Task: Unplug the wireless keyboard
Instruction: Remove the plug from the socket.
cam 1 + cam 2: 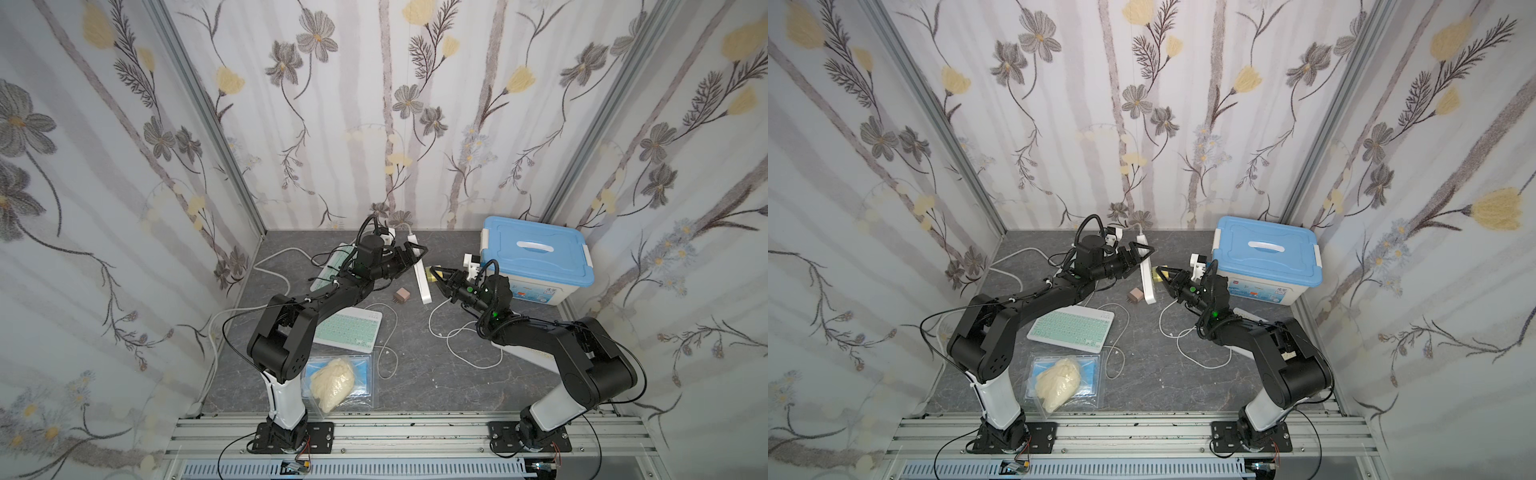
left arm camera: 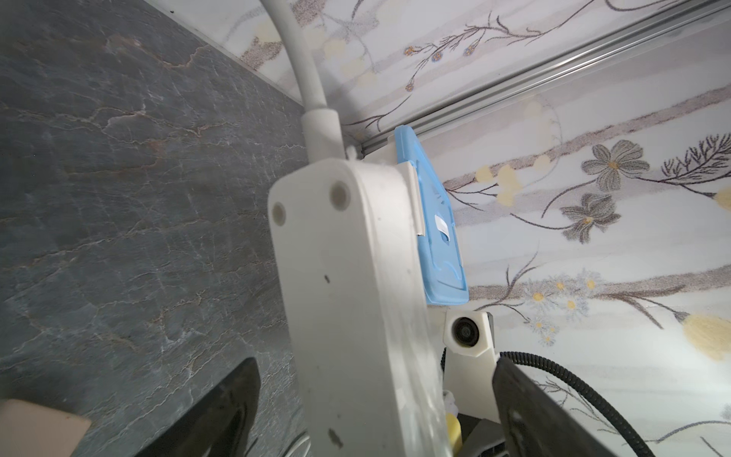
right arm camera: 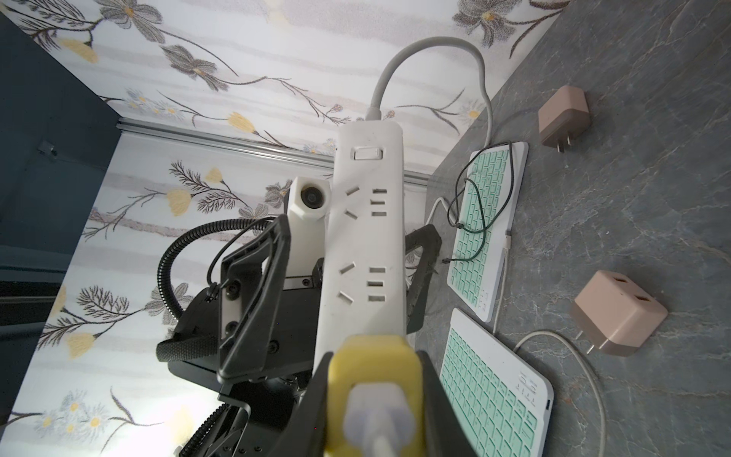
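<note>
A white power strip is held up on its side over the middle back of the table. My left gripper straddles it, open, with a gap on each side in the left wrist view, where the gripper sits either side of the strip. My right gripper is shut on a yellow plug seated in the strip's near end, also visible as the yellow plug in a top view. Two mint-green keyboards lie on the table: a near keyboard and a far keyboard partly under the left arm.
A blue-lidded storage box stands at the back right, close behind my right wrist. A pink adapter lies loose beside the strip. White cables loop over the table's middle. A clear bag with a cream lump lies at the front.
</note>
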